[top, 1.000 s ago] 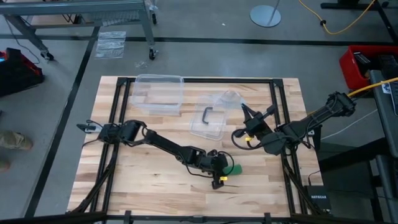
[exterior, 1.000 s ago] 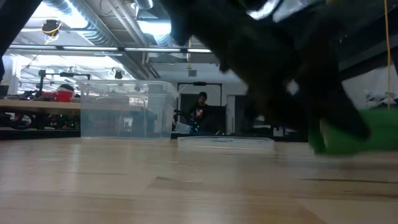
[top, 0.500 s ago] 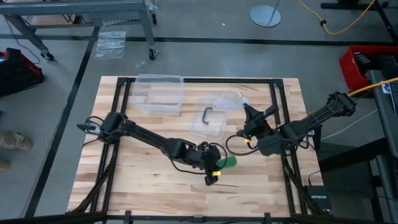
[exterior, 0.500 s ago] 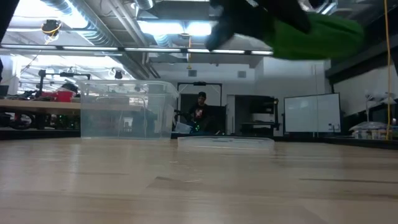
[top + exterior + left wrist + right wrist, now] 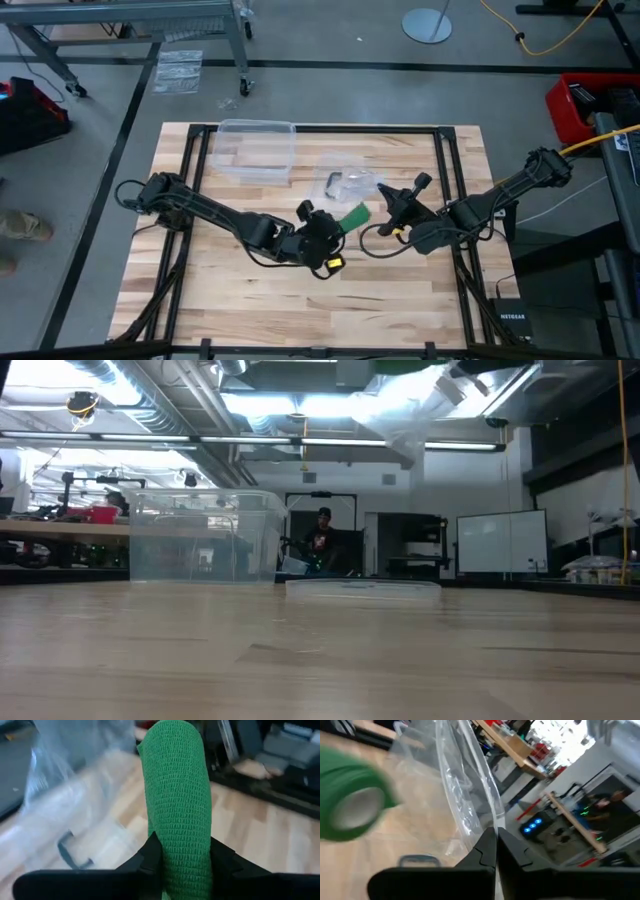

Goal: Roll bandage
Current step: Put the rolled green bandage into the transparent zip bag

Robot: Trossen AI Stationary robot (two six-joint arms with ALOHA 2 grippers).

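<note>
Lifted since earlier: bandage (image 5: 351, 217) roll, clamped in left gripper (image 5: 330, 225), now up by clear bag (image 5: 352, 183) pinched shut in right gripper (image 5: 495, 845). Prob bagging next.

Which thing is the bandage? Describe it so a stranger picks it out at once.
Start at the wooden table and find the clear lidless box near its far edge. Nearer the table's middle, the left gripper holds the bandage between its jaws, beside a crumpled clear plastic bag pinched by the right gripper. It is the only bright green thing, a compact cloth roll.
</note>
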